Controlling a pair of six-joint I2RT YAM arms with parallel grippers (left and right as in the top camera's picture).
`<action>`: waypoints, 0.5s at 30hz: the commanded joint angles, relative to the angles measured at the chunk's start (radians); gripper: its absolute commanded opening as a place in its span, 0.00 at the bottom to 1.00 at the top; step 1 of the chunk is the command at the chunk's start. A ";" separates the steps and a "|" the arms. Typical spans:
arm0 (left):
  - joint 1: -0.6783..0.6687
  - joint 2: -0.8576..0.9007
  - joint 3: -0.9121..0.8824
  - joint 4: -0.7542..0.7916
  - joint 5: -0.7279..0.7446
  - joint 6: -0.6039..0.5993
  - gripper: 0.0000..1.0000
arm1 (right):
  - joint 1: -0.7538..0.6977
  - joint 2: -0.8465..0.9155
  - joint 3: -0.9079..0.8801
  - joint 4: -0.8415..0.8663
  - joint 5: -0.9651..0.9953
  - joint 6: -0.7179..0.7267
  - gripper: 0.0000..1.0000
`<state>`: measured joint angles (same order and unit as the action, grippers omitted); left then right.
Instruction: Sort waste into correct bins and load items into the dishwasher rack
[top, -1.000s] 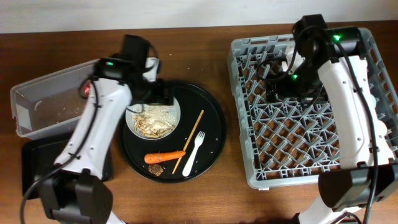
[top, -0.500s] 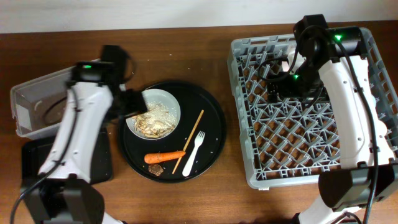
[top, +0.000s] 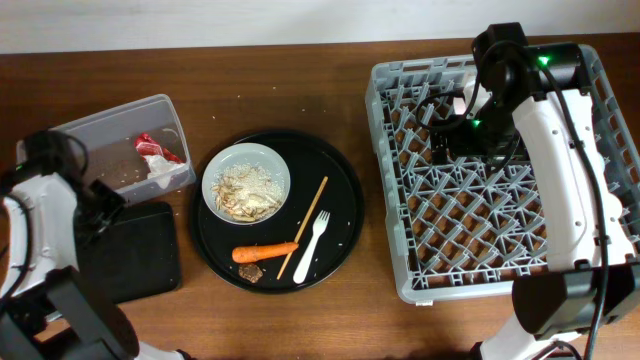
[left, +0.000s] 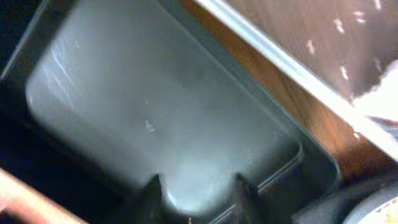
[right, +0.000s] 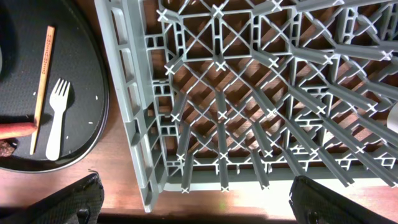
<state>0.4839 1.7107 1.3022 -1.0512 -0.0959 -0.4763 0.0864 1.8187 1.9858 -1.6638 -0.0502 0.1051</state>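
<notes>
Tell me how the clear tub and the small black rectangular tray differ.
The clear tub is see-through and deep-walled; the black tray is opaque and shallow. The tub holds a red wrapper and white tissue; the tray's visible part is bare. Both are rectangular and similar in footprint.

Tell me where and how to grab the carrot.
Grip the carrot around its middle, straight down from above, closing across its width. It lies flat on the round black tray, long axis left-right; the wooden stick meets its thin right tip and a brown bit sits near its thick left end.
</notes>
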 joint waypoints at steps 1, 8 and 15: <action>0.098 -0.010 -0.077 0.103 -0.006 -0.005 0.11 | -0.004 0.002 0.002 0.004 0.010 0.000 0.99; 0.197 -0.010 -0.189 0.342 -0.006 -0.055 0.01 | -0.004 0.002 0.002 0.008 0.013 0.000 0.99; 0.200 -0.006 -0.264 0.542 -0.006 -0.075 0.01 | -0.004 0.002 0.002 0.007 0.021 0.000 0.99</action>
<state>0.6804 1.7103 1.0679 -0.5545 -0.0982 -0.5213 0.0864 1.8187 1.9854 -1.6573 -0.0437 0.1051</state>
